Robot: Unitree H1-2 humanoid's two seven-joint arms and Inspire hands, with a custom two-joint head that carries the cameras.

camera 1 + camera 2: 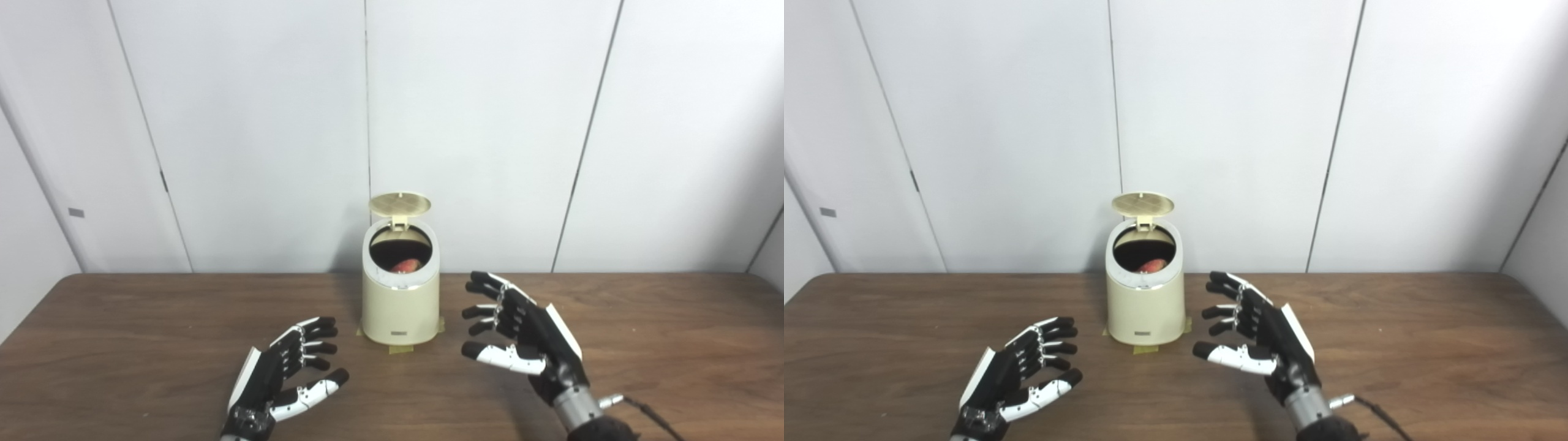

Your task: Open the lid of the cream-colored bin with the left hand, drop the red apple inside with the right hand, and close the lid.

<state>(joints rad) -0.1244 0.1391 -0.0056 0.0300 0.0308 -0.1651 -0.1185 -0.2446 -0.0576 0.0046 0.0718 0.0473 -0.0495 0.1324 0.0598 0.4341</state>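
Two hands, one bin, and the apple's already inside. The cream-colored bin (400,306) sits upright near the middle of the wooden table (122,343), toward the back edge close to the white wall panels (257,122). Its lid (399,204) is flipped up and standing open on the hinge at the back, so you can see straight down into the dark inside. The red apple (406,266) is in there, only the top of it peeking over the front rim.

The left hand (288,367) is in front of the bin and off to its left, low over the table, fingers spread apart and holding nothing. It isn't touching the bin. The right hand (520,331) is on the other side, just to the right of the bin, also empty with its fingers fanned out and pointing toward the bin, thumb stretched out low. There's a clear gap between it and the bin wall.

Bits of yellowish tape (401,350) stick out from under the bin's base at the front and sides.
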